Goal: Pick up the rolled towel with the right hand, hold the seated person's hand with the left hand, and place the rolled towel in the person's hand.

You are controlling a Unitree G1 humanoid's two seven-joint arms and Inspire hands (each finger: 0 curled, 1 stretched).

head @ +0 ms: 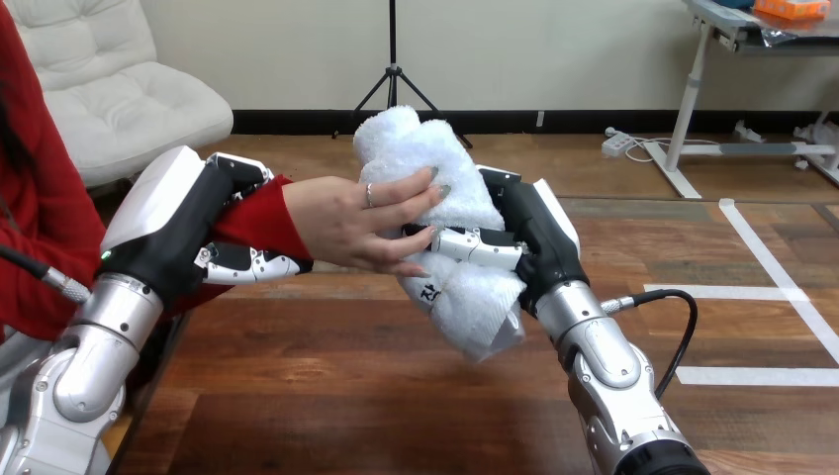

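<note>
Brown wooden boards of the table (326, 396) lay under everything, at the 6 o'clock part of the head view. Above them, near the centre, we saw the rolled towel (416, 148). It was white and fluffy, and it was kept in the air with one end toward 12 o'clock and the other toward 5 o'clock.

The right hand (534, 233) stood at 3 o'clock of the towel, and its fingers (475, 244) were curled across the middle of the roll, so it was clamped on it. The person's hand (356, 223) came from 9 o'clock, and its fingertips lay on the same towel, touching the robot's fingers. The left hand (188, 218), at 9 o'clock of the view, was closed round the person's wrist, over the red sleeve (257, 213).

We judged that the towel was light and soft, gave way under pressure, and was neither slippery nor fragile. A loose roll can open, so we thought the best place to take it was around the middle, where all layers are pressed together. The person's fingers lay rather straight on it, so the handing over looked unfinished to us.

We counted one towel, two robot hands and one hand of the person.
</note>
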